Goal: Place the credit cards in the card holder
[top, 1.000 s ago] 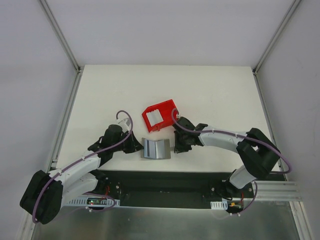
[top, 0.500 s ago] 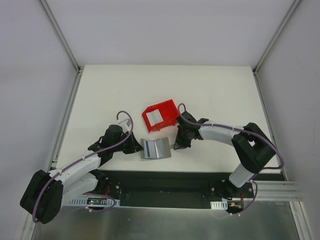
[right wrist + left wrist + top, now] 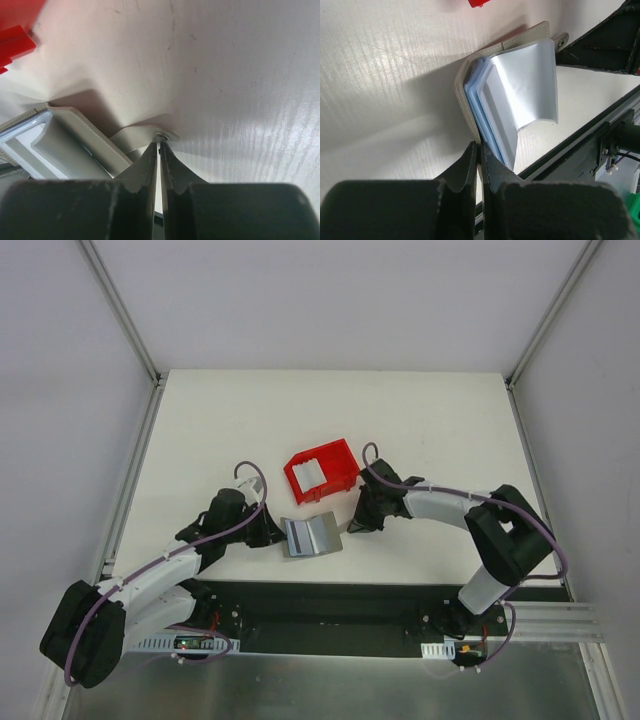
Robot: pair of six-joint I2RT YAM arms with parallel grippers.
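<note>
The step looked like spreading the holder open at lower centre of the overhead view. Done well, the left grip would anchor the cover against the counter while the right drew the tab outward, gently, so the sleeves fanned without creasing. One side would then have to let go to fetch from the bin just above, where pale cards seemed to lie. The left end effector was closed, pinching the holder's left cover edge. The right end effector was nearly closed at the snap tab on the holder's right and appeared to pinch it.
</note>
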